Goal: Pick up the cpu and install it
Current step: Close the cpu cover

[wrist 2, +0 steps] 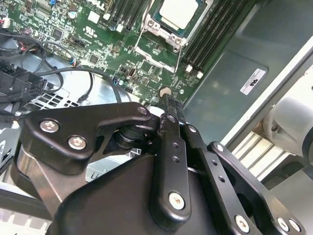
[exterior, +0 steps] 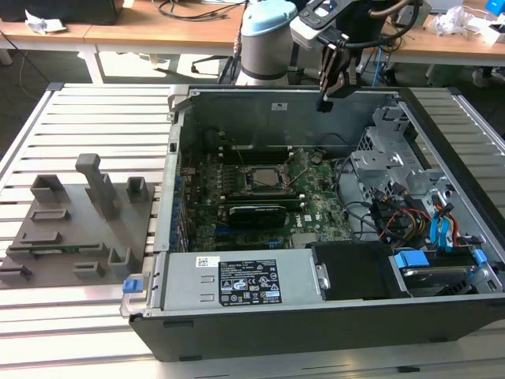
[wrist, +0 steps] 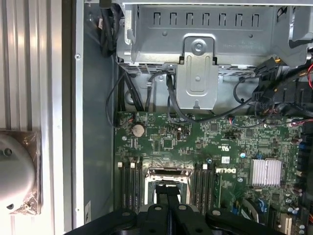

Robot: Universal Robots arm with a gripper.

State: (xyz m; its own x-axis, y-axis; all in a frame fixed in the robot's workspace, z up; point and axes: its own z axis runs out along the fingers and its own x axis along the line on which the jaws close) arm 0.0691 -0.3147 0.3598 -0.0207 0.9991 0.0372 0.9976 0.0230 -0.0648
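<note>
The cpu point(exterior: 267, 177) is a pale silvery square lying flat inside the black-framed socket on the green motherboard point(exterior: 316, 209) of the open computer case point(exterior: 316, 324). The second wrist view has the cpu point(wrist 2: 178, 12) far beyond the fingertips, with the socket's metal frame point(wrist 2: 159, 49) standing open beside it. My gripper point(exterior: 326, 103) hangs just inside the case's back wall, well above the board, toward the exterior view's right of the socket. Its black fingers are pressed together with nothing between them, as both wrist views show point(wrist 2: 165, 91) point(wrist: 167, 196).
A grey fixture plate point(exterior: 71, 225) with upright blocks lies on the slatted table at the exterior view's left of the case. Inside the case are a metal drive cage point(exterior: 394, 158), loose cables point(exterior: 410, 217) and a power supply point(exterior: 237, 280). The arm's base point(exterior: 264, 43) stands behind the case.
</note>
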